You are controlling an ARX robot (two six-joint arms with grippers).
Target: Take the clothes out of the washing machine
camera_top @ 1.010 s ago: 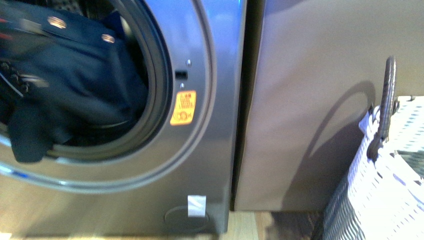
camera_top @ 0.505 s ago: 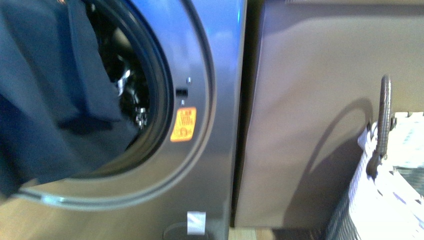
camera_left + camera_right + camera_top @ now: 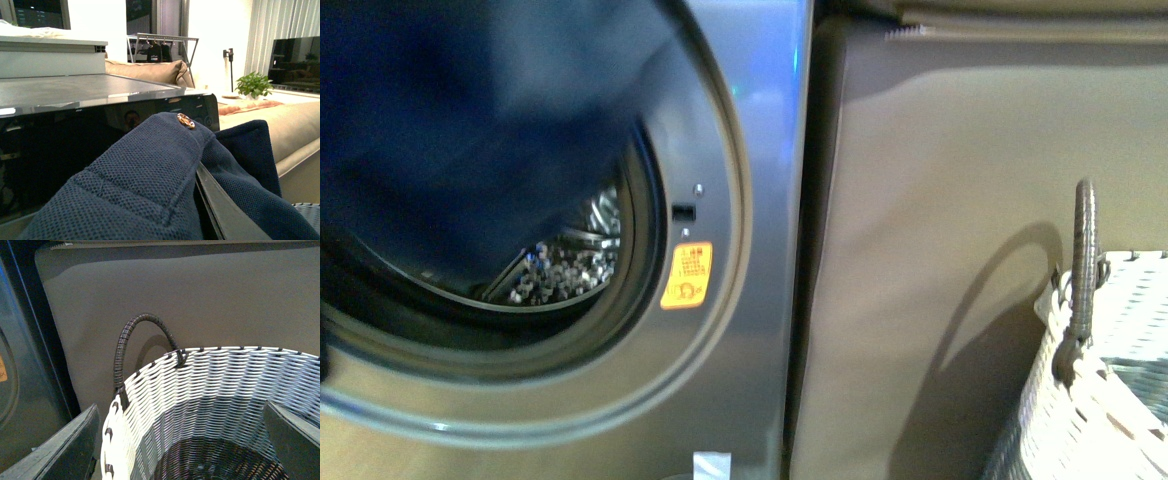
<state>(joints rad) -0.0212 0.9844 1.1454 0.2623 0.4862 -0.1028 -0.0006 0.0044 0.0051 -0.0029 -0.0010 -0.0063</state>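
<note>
While clothes (image 3: 140,180) bury the left fingers, grip untellable, right fingers (image 3: 55,450) gape over basket (image 3: 210,385).

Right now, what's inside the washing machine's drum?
Bare perforated steel shows low in the drum. The navy garment hanging in front hides the rest.

Front view: the clothes (image 3: 470,130) are a blurred dark mass, and no single garment can be told apart. They screen the upper port of the washing machine (image 3: 750,330), which is itself cut off at left and below. Print on the orange sticker (image 3: 686,275) is too small to read. The basket (image 3: 1110,420) is cropped at the right edge. Left wrist view: fabric hides the left gripper, so its grip cannot be judged.
</note>
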